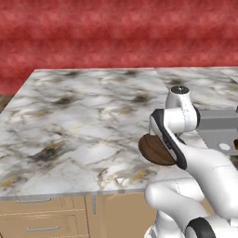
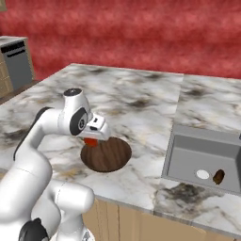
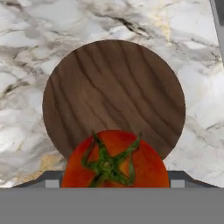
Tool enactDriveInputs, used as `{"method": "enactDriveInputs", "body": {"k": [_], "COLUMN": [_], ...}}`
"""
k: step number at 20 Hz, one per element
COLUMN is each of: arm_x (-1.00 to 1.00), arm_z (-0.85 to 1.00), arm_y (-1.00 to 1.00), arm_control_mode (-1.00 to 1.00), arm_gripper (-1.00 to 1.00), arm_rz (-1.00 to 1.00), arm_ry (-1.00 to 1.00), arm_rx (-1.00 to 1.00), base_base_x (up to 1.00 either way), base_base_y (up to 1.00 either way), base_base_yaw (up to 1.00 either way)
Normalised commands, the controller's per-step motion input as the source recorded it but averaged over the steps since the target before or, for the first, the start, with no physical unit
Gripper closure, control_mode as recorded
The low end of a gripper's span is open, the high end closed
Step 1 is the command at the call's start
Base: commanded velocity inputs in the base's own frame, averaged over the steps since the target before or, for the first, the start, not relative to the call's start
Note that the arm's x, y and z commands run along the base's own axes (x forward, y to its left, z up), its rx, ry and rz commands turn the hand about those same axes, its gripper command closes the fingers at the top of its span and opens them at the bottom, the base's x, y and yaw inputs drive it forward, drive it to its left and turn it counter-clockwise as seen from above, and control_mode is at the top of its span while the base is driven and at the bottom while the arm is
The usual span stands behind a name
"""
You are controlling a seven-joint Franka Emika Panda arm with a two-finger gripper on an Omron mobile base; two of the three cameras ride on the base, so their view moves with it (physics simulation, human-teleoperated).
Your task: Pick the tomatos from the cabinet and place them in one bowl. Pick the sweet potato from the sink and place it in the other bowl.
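My gripper point(image 3: 114, 180) is shut on a red tomato point(image 3: 114, 164) with a green stem star. It hangs just above the near rim of a round dark wood-grain bowl point(image 3: 113, 94) on the marble counter. From the right base view the tomato point(image 2: 91, 141) shows under the gripper point(image 2: 92, 140), over the left edge of the bowl point(image 2: 109, 155). In the left base view the arm hides most of the bowl point(image 1: 151, 149). A brown sweet potato point(image 2: 218, 177) lies in the grey sink point(image 2: 188, 150) to the right. The cabinet and the other bowl are out of view.
The marble counter point(image 1: 83, 121) stretches wide to the left and behind the bowl, backed by a red wall. Tan drawers point(image 1: 42, 216) run under the counter's front edge. A grey appliance point(image 2: 16, 61) stands at the far left.
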Motion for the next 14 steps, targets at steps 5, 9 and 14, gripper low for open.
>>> {"method": "enactDriveInputs", "body": {"k": [5,9,14], "arm_x": [0.44,0.42,0.13], "arm_z": [-0.85,-0.69,-0.24], "arm_y": [-0.22,-0.21,-0.01], "arm_control_mode": [-1.0,-1.0,-1.0], "arm_gripper": [1.0,1.0,-1.0], "arm_rz": [0.0,0.0,0.0], "arm_ry": [0.04,0.06,0.0], "arm_rx": [0.0,0.0,0.0], "base_base_x": [0.0,0.0,0.0], "base_base_y": [0.0,0.0,0.0], "base_base_yaw": [0.0,0.0,0.0]}}
